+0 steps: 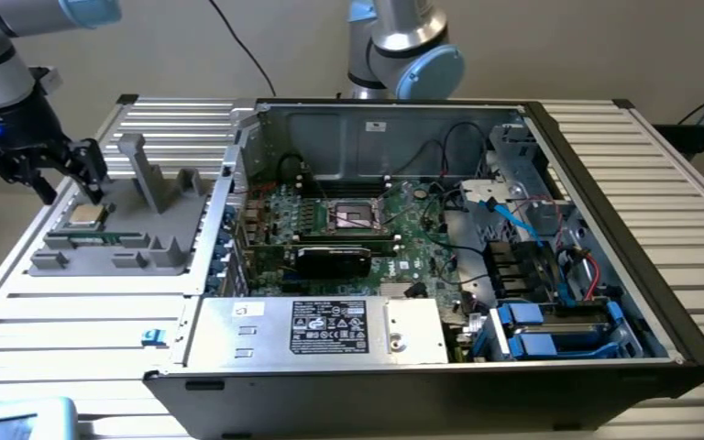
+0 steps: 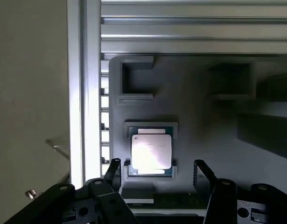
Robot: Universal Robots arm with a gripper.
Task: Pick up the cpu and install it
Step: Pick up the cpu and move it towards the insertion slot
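The cpu [image 1: 84,216] [image 2: 151,151] is a small silvery square chip with a thin green rim. It lies flat in a recess of the grey holder [image 1: 132,240] [image 2: 204,116] at the exterior view's left. My gripper [image 1: 69,190] [image 2: 157,170] hovers just above the chip, open, with one dark finger [image 2: 112,170] on each side of it and nothing held. Inside the open computer case, the dark square socket [image 1: 355,213] with a metal border sits on the green motherboard [image 1: 365,234].
The grey holder has upright posts [image 1: 142,170] near my gripper. The case [image 1: 450,247] holds cables, a black card [image 1: 334,259], drive bays and a labelled power supply [image 1: 322,327]. A second robot arm [image 1: 403,50] stands behind the case. Ribbed aluminium table [image 1: 71,316] surrounds everything.
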